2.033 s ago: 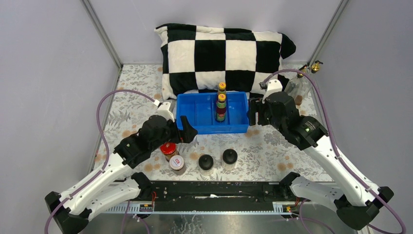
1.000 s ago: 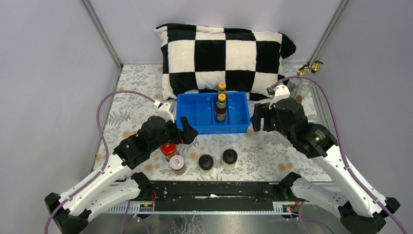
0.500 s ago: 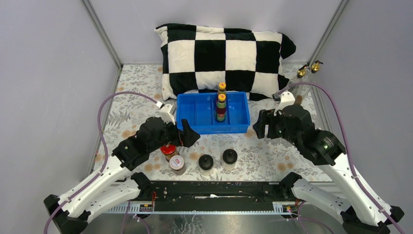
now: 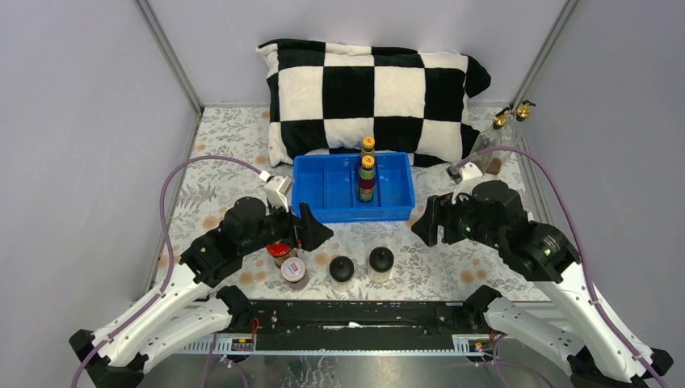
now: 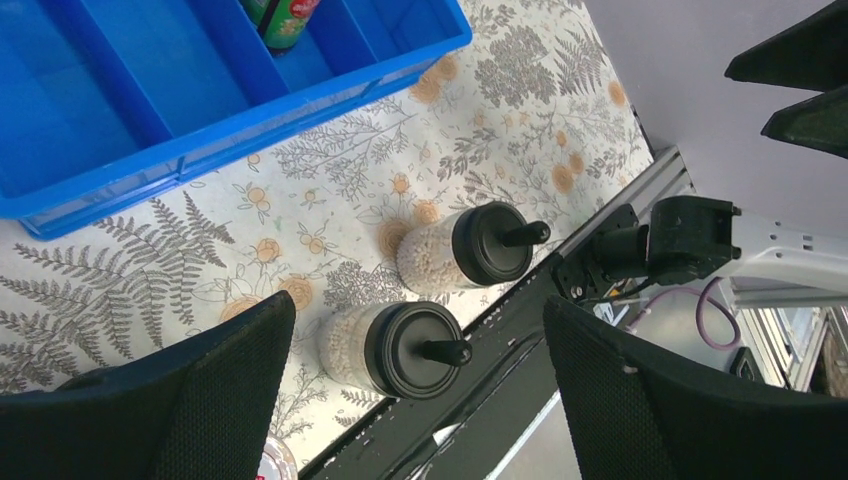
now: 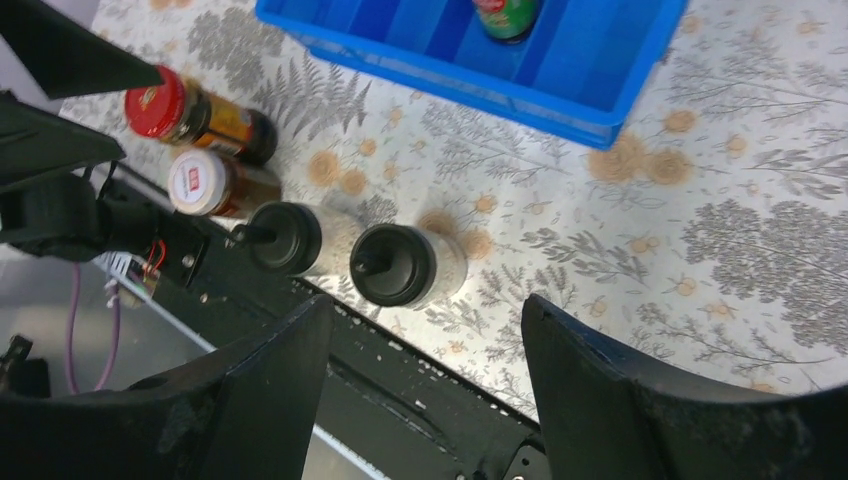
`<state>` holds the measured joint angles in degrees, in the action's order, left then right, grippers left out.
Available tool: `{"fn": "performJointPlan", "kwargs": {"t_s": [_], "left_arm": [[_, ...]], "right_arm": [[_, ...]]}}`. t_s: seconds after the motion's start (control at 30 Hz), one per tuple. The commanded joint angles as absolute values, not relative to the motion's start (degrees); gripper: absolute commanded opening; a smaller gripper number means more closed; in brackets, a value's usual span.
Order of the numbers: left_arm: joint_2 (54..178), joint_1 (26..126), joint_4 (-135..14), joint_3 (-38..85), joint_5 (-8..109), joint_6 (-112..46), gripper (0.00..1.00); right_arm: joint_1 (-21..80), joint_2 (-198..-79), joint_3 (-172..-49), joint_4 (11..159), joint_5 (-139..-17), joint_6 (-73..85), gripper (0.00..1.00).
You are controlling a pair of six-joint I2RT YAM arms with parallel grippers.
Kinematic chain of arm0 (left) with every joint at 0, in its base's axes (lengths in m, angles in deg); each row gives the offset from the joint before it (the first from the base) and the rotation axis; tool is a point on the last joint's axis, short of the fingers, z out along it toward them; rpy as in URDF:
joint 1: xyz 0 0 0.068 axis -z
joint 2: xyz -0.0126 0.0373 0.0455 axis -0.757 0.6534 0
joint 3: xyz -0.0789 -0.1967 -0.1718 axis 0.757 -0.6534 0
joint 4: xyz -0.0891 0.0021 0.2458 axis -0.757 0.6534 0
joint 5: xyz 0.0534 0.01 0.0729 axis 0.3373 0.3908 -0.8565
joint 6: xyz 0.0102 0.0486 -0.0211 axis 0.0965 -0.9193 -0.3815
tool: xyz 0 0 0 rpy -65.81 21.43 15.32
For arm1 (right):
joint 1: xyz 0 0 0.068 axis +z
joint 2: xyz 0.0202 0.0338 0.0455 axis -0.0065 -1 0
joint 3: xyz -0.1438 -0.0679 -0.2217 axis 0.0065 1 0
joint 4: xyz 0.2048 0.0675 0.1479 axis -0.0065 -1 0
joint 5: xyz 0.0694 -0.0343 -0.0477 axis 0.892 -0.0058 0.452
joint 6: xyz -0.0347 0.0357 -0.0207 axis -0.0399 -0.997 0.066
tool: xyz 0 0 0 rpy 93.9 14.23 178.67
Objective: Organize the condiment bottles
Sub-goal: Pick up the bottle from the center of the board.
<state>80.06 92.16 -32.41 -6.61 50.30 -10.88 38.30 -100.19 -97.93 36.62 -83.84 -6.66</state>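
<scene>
Two slim yellow-capped sauce bottles (image 4: 367, 174) (image 4: 368, 145) stand in the blue tray (image 4: 323, 190). In front of the tray stand a red-lidded jar (image 4: 279, 250), a white-lidded jar (image 4: 293, 271) and two black-capped clear jars (image 4: 342, 268) (image 4: 380, 260). Two gold-spouted glass bottles (image 4: 501, 121) (image 4: 523, 109) are at the far right corner. My left gripper (image 4: 311, 226) hangs open above the left black-capped jar (image 5: 410, 348). My right gripper (image 4: 428, 222) is open and empty, just past the tray's right front corner, behind and to the right of the right black-capped jar (image 6: 395, 265).
A black-and-white checkered pillow (image 4: 371, 89) lies behind the tray. A black rail (image 4: 355, 311) runs along the table's near edge, close to the jars. Grey walls close in the left, right and back sides.
My right arm has drawn back from the tray's right end toward the near side and lowered. My left gripper has shifted slightly nearer, over the jars. The bottles and jars have not moved.
</scene>
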Motion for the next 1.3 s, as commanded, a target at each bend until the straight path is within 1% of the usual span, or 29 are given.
{"fn": "performJointPlan", "kwargs": {"t_s": [0.0, 0.1, 0.3, 0.4, 0.5, 0.8, 0.93, 1.27], "left_arm": [[79.93, 92.07, -34.4, -8.08, 53.64, -11.59, 0.97], [80.74, 92.38, -34.38, -7.99, 54.44, -12.12, 0.98], [80.66, 92.66, -34.31, -9.79, 53.77, -11.89, 0.98], [80.12, 92.86, -34.3, -10.42, 53.2, -11.49, 0.98], [80.06, 92.93, -34.22, -10.27, 52.94, -11.39, 0.98], [80.07, 92.98, -33.96, -9.84, 52.46, -11.39, 0.98], [80.14, 93.06, -34.0, -9.76, 52.67, -11.48, 0.98], [80.68, 93.1, -34.0, -9.5, 52.72, -11.69, 0.98]], "right_arm": [[40.15, -100.25, -96.0, 36.83, -77.28, -5.96, 0.76], [44.52, -101.68, -94.56, 37.1, -79.55, -7.19, 0.77], [58.35, -107.71, -92.22, 37.82, -93.09, -11.52, 0.79], [64.7, -109.99, -91.38, 39.42, -99.51, -13.43, 0.82], [67.92, -112.2, -90.77, 40.41, -105.39, -14.86, 0.86], [69.01, -113.37, -84.59, 51.28, -108.05, -13.68, 0.88], [68.96, -116.31, -83.77, 52.67, -108.01, -13.06, 0.89], [69.01, -118.9, -82.68, 54.58, -105.57, -13.1, 0.9]]}}
